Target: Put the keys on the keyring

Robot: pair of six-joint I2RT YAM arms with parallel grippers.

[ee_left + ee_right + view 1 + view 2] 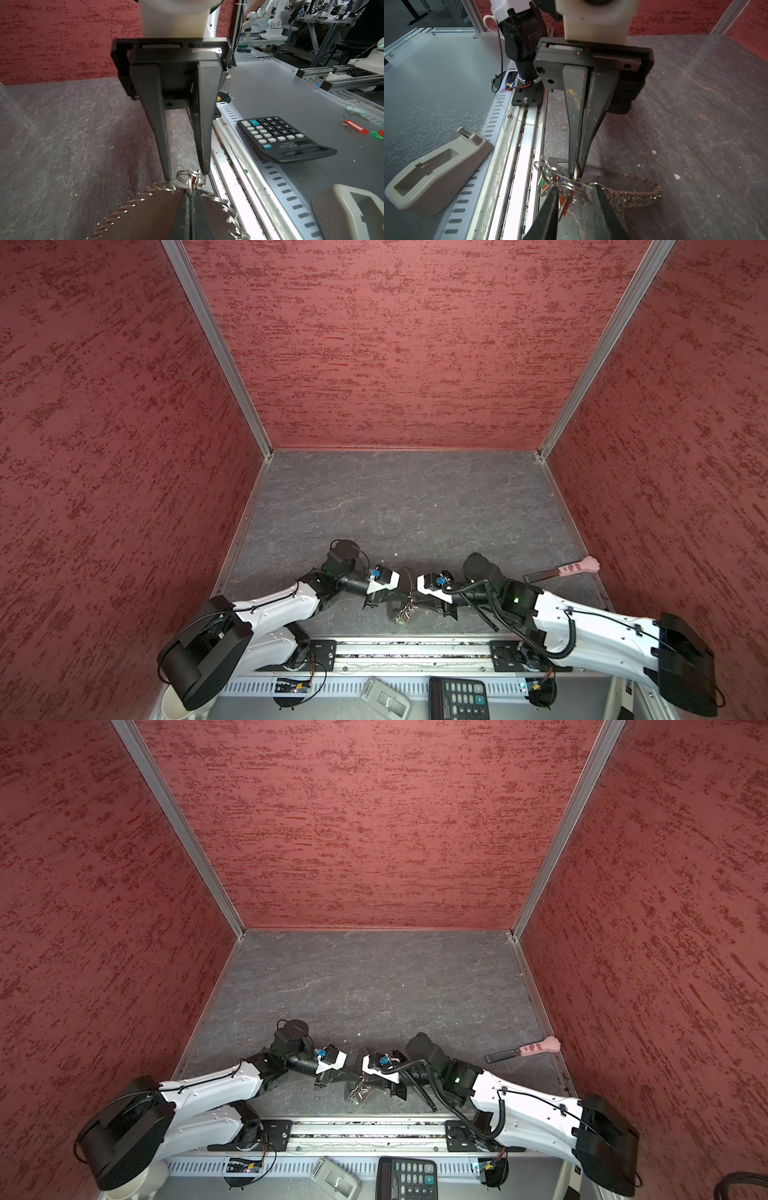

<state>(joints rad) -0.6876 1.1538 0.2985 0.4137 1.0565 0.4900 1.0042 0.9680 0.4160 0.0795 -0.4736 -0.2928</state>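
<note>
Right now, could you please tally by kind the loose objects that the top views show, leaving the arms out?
keyring: 1
pink cat-paw tool: 1
calculator: 1
tape dispenser: 1
white cup: 1
Total: 5

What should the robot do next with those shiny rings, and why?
Probably close the right fingers on the small rings. They stand apart around the rings, not gripping them yet, while the left fingers are shut on the keyring, holding it steady.
</note>
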